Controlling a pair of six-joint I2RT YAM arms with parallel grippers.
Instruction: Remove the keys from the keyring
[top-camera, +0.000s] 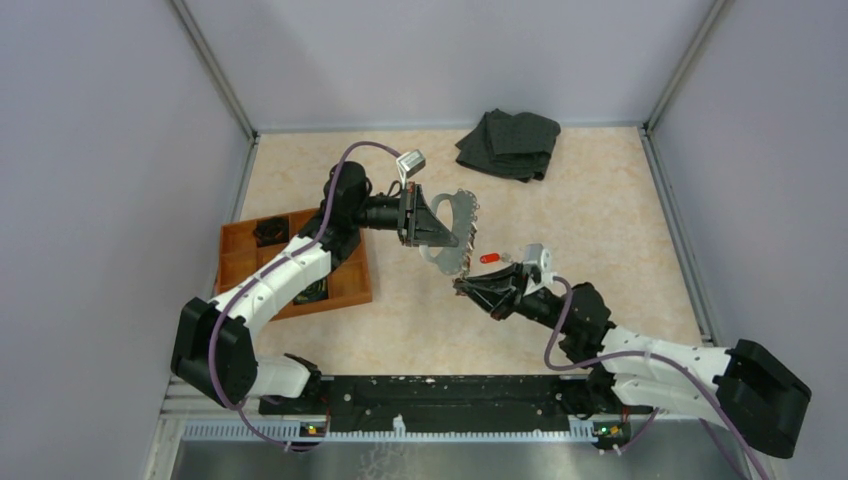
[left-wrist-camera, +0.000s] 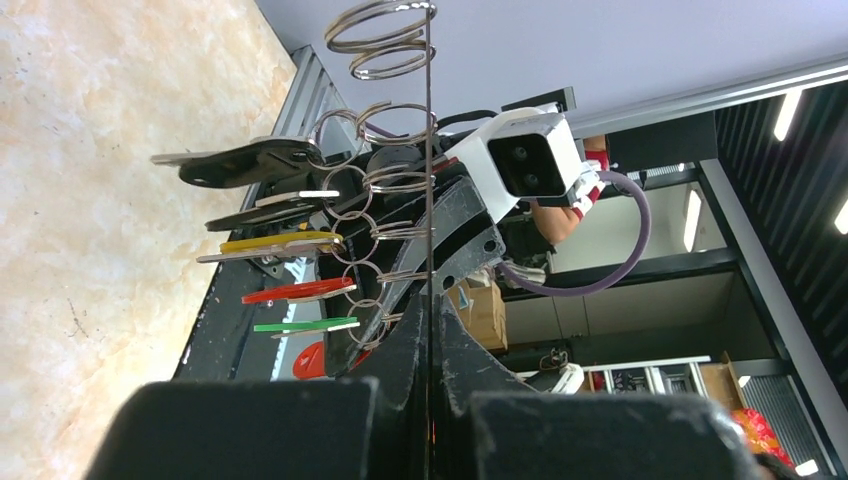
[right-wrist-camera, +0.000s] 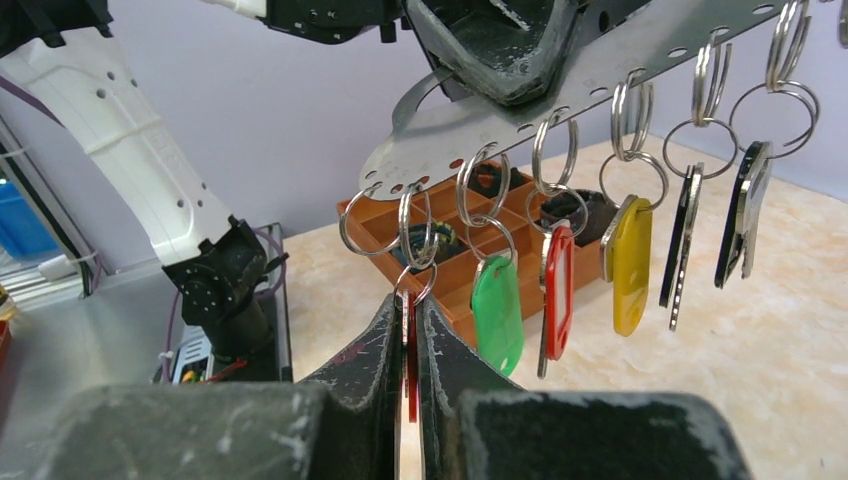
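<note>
Quick rundown, biggest stuff first. A beige table (top-camera: 600, 200) is seen under everything. An orange compartment tray (top-camera: 345, 297) sits behind and to the left of the left claw, and a folded black cloth (top-camera: 510, 143) lies well beyond both claws.

The left gripper (left-wrist-camera: 428, 330) is clamped shut on the keyring (right-wrist-camera: 600, 85). Here that turns out to be a flat curved metal band full of holes, held up in the air with its thin edge pinched between the pads. The keys are hung below it in a row, each on split rings. Going away from the right claw there's a green tag (right-wrist-camera: 497, 300), a red tag (right-wrist-camera: 558, 290), a yellow tag (right-wrist-camera: 630, 265), then two dark plain keys (right-wrist-camera: 685, 240).

The right gripper (right-wrist-camera: 410, 320) is closed tight on the end red key (right-wrist-camera: 411, 365), right below the last hole of the band. Its small split ring (right-wrist-camera: 428, 240) is just above the fingertips.

So the step in hand is judged to be getting another key off, since one key can be seen off the band already. For the next move, the band needs to be held steady by the left claw while the red key's split ring is worked round and out of its hole. A straight tug probably won't be enough, since the ring is threaded through the hole and the whole band would likely just get dragged along.
</note>
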